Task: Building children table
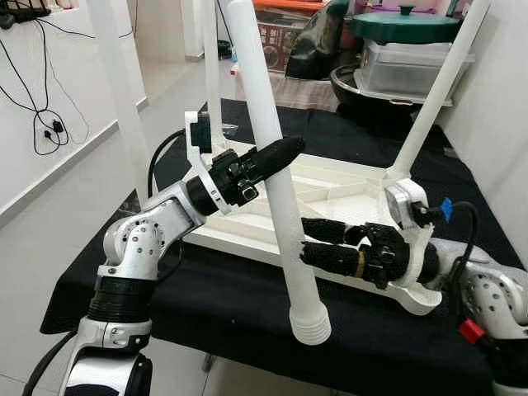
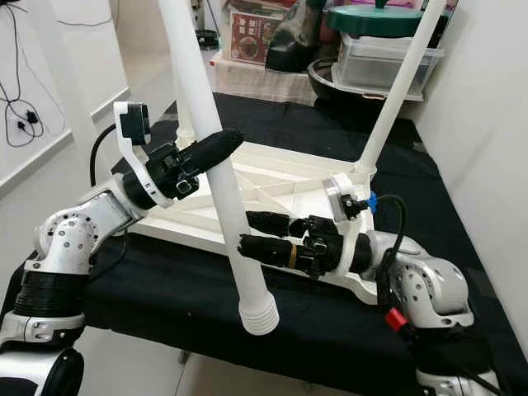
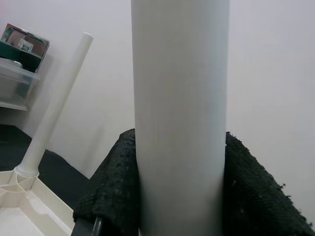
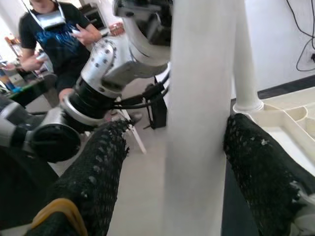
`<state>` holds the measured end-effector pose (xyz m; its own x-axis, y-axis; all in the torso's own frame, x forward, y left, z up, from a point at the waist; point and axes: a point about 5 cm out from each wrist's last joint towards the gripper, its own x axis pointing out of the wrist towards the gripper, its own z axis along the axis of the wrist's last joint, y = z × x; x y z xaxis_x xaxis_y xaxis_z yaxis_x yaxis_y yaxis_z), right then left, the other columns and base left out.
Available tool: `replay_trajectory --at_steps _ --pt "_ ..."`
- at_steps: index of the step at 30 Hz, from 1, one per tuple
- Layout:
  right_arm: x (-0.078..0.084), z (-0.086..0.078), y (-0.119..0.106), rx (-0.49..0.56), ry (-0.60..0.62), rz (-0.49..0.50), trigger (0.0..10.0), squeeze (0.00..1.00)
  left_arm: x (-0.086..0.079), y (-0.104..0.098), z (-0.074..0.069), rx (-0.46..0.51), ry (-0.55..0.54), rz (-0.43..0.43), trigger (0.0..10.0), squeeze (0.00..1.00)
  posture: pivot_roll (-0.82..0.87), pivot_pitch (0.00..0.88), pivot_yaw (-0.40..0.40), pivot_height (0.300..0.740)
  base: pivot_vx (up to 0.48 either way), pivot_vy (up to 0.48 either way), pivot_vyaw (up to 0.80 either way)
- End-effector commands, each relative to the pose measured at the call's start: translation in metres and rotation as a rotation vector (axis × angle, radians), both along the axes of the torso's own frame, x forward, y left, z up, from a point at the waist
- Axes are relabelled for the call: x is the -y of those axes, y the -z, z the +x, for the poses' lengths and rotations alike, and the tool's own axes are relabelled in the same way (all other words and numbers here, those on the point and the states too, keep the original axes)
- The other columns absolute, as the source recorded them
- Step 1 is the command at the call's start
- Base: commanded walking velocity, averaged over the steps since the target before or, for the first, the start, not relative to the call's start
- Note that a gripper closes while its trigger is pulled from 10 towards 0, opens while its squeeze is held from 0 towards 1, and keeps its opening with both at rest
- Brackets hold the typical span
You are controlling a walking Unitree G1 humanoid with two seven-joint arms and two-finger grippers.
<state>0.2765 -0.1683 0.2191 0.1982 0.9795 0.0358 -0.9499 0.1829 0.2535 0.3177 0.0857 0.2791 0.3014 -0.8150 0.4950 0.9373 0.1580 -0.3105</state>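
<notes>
A long white plastic table leg [image 1: 276, 177] with a ribbed screw end leans out over the front edge of the black-draped tabletop [image 1: 247, 309], crossing the upturned white plastic children's table top [image 1: 330, 186] that lies there with other legs already standing in its corners. The left gripper [image 1: 276, 155] has its jaws clamped around the leg's middle, and the right gripper [image 1: 318, 243] has its jaws open around the leg lower down, nearer the ribbed end. The right wrist view adds a person in a dark T-shirt [image 4: 54, 29] standing beyond the left arm.

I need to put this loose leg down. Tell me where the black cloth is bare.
Bare black cloth runs along the near edge, in front of the upturned tabletop, and behind it toward the storage tubs. The tabletop's near side is crowded: left gripper grips the loose leg and right gripper is open around it.
</notes>
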Motion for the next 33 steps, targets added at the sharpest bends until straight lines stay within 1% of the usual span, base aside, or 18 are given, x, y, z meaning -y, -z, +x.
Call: replay_trajectory --at_steps 1,3,6,10,12,18,20,24,27,33 --pt "-0.007 0.004 0.004 -0.015 0.004 -0.037 10.0 0.00 0.003 -0.005 0.000 0.028 0.011 -0.005 10.0 0.00 0.03 0.000 -0.053 0.740 0.000 0.000 0.00" --pt "-0.011 0.010 0.005 -0.015 0.033 -0.062 10.0 0.00 0.004 -0.005 0.001 0.027 0.012 -0.007 10.0 0.00 0.03 0.000 -0.052 0.740 0.000 0.000 0.00" --pt "-0.016 0.011 0.004 -0.006 0.031 -0.070 10.0 0.00 0.005 -0.004 0.002 0.025 0.012 -0.004 10.0 0.00 0.03 0.000 -0.049 0.740 0.000 0.000 0.00" --pt "-0.023 0.014 0.006 0.012 0.045 -0.106 10.0 0.00 0.005 -0.001 0.005 0.022 0.002 0.006 10.0 0.00 0.03 0.000 -0.046 0.740 0.000 0.000 0.00" --pt "-0.023 0.014 0.006 0.012 0.045 -0.106 10.0 0.00 0.005 -0.001 0.005 0.022 0.002 0.006 10.0 0.00 0.03 0.000 -0.046 0.740 0.000 0.000 0.00" --pt "-0.032 0.015 0.003 0.009 0.016 -0.103 10.0 0.00 0.005 0.000 0.007 0.029 -0.002 0.012 10.0 0.00 0.03 0.000 -0.042 0.740 0.000 0.000 0.00" --pt "-0.032 0.015 0.003 0.009 0.016 -0.103 10.0 0.00 0.005 0.000 0.007 0.029 -0.002 0.012 10.0 0.00 0.03 0.000 -0.042 0.740 0.000 0.000 0.00" --pt "-0.038 0.015 -0.001 0.012 -0.003 -0.101 10.0 0.00 0.005 0.000 0.008 0.032 -0.005 0.011 10.0 0.00 0.02 0.000 -0.043 0.740 0.000 0.000 0.00" --pt "-0.050 0.020 0.000 0.005 0.007 -0.123 10.0 0.00 0.009 0.000 0.009 0.042 -0.015 0.009 10.0 0.00 0.02 0.000 -0.039 0.740 0.000 0.000 0.00" --pt "-0.055 0.020 0.002 0.009 0.012 -0.138 10.0 0.00 0.011 0.000 0.011 0.065 -0.040 0.025 10.0 0.00 0.02 0.000 -0.043 0.740 0.000 0.000 0.00"
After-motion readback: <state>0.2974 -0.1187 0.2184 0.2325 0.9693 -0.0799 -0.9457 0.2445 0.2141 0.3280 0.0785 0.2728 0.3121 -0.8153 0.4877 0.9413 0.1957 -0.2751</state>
